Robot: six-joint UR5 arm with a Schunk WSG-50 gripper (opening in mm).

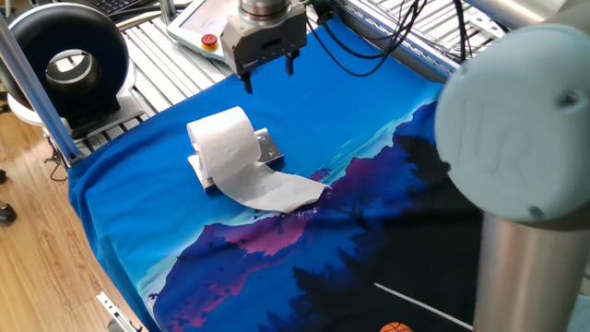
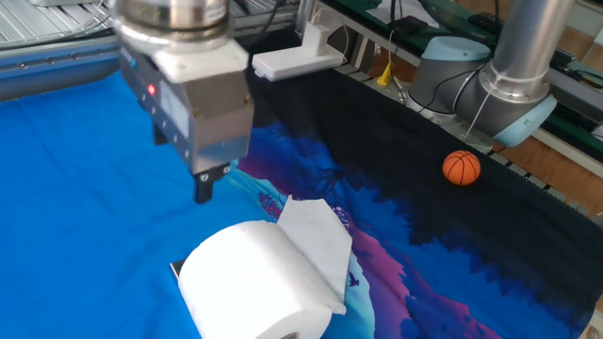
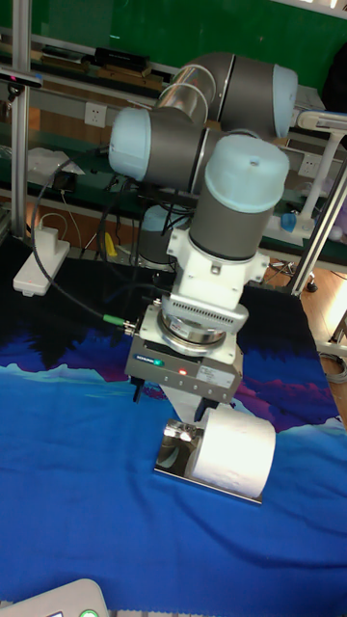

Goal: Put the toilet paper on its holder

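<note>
The toilet paper (image 1: 224,142) lies on its side on the blue cloth, its loose sheet (image 1: 275,190) trailing toward the front. Under and beside it lies the holder (image 1: 267,146), a flat chrome piece. In the tall fixed view the roll (image 3: 234,449) rests on the holder's shiny plate (image 3: 179,453). My gripper (image 1: 269,77) hangs above and behind the roll, apart from it, open with nothing between its fingers. In the other fixed view both dark fingertips show, above the roll (image 2: 252,287).
A white pendant with a red button (image 1: 209,40) lies on the slatted rack behind the gripper. A black round fan (image 1: 68,61) stands at the far left. A small orange ball (image 2: 461,168) sits on the dark cloth. The arm's elbow (image 1: 516,129) fills the right foreground.
</note>
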